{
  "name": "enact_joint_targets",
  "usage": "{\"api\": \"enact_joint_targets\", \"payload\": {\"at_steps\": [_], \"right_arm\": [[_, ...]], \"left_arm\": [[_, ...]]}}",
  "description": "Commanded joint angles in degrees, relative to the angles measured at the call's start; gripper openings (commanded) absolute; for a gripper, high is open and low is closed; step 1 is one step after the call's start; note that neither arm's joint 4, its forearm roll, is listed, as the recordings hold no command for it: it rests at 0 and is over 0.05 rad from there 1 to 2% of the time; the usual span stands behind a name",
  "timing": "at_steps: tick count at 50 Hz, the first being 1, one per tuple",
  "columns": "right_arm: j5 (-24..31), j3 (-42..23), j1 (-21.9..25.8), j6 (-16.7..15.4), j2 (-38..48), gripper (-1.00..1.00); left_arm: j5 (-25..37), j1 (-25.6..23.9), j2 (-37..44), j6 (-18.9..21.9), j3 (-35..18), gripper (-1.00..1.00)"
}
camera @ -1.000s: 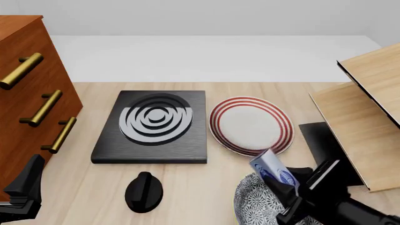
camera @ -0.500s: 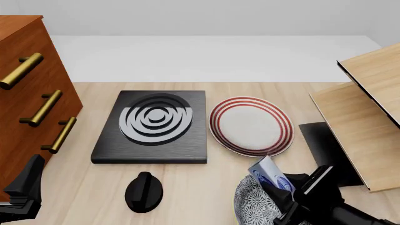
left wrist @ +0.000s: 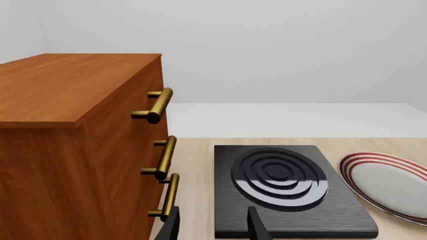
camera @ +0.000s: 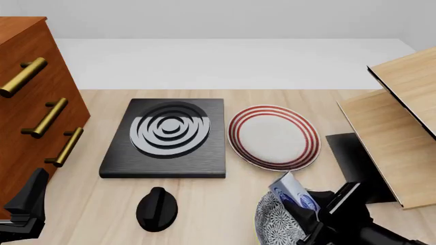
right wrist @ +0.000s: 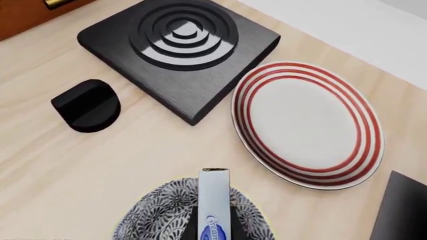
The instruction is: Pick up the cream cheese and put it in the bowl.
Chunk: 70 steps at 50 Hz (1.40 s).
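The cream cheese [camera: 289,189], a silvery carton with blue logos, is held tilted in my right gripper [camera: 305,203], which is shut on it. Its lower end dips over the far rim of the speckled bowl [camera: 274,223] at the table's near edge. In the right wrist view the carton [right wrist: 215,199] stands between the fingers directly above the bowl [right wrist: 157,216]. My left gripper [camera: 24,206] is open and empty at the near left, by the cabinet; its fingers [left wrist: 257,228] show apart in the left wrist view.
A red-ringed white plate [camera: 274,136] lies just beyond the bowl. A black stove plate [camera: 165,138] and a black knob [camera: 156,208] are to the left. A wooden drawer cabinet [camera: 27,117] stands at far left, and wooden panels [camera: 391,138] at right.
My right gripper has lowered and pulled back toward the near edge with the cream cheese, bringing it down over the bowl. The left arm has not moved.
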Motion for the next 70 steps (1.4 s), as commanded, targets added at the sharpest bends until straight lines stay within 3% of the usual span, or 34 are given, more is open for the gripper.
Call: {"api": "enact_joint_targets", "payload": {"at_steps": [1, 2, 27, 41, 47, 55, 58, 70], "right_arm": [[-0.15, -0.24, 0.48, 0.58, -0.1, -1.0], [-0.03, -0.25, 0.5, 0.51, -0.21, 1.0], [3.97, -0.94, 0.98, 0.31, -4.08, 1.0], [20.42, -6.28, 0.22, -1.69, -18.81, 1.0], [23.93, -7.81, 0.19, -2.31, -21.82, 1.0], [32.73, -11.5, 0.27, -3.43, -29.77, 1.0], [39.74, -14.48, 0.83, -4.53, -36.03, 1.0], [49.28, -18.16, 1.08, -5.76, -45.14, 1.0]], "left_arm": [[0.0, 0.0, 0.0, 0.0, 0.0, 1.0], [0.0, 0.0, 0.0, 0.0, 0.0, 1.0], [0.0, 0.0, 0.0, 0.0, 0.0, 1.0], [0.0, 0.0, 0.0, 0.0, 0.0, 1.0], [0.0, 0.0, 0.0, 0.0, 0.0, 1.0], [0.0, 0.0, 0.0, 0.0, 0.0, 1.0], [0.0, 0.0, 0.0, 0.0, 0.0, 1.0], [0.0, 0.0, 0.0, 0.0, 0.0, 1.0]]}}
